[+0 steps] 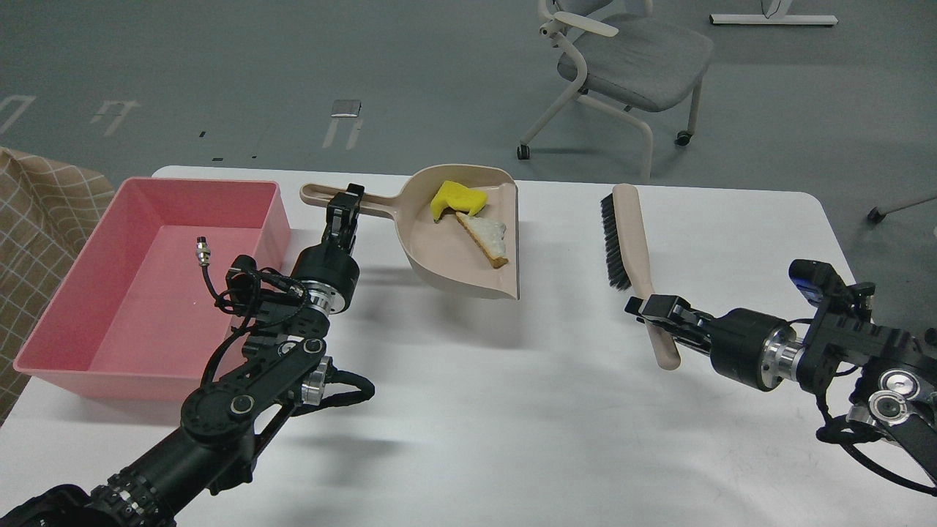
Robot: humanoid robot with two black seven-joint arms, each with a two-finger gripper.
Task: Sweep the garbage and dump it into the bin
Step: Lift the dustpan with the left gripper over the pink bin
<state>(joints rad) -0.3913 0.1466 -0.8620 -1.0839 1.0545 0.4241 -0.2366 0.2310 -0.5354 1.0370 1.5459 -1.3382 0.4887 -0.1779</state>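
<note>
My left gripper [347, 205] is shut on the handle of the beige dustpan [457, 256] and holds it lifted above the white table, to the right of the pink bin [274, 212]. The yellow sponge chunk [455, 199] and the torn bread slice [486, 238] lie inside the pan. My right gripper [654, 311] is shut on the handle of the beige brush [635, 249], whose black bristles face left; the brush lies at the table's right. The bin holds no garbage.
The white table [512, 410] has its front edge near me. A grey wheeled chair [622, 66] stands on the floor behind the table. A checked beige cloth [36, 212] is at the far left beside the bin.
</note>
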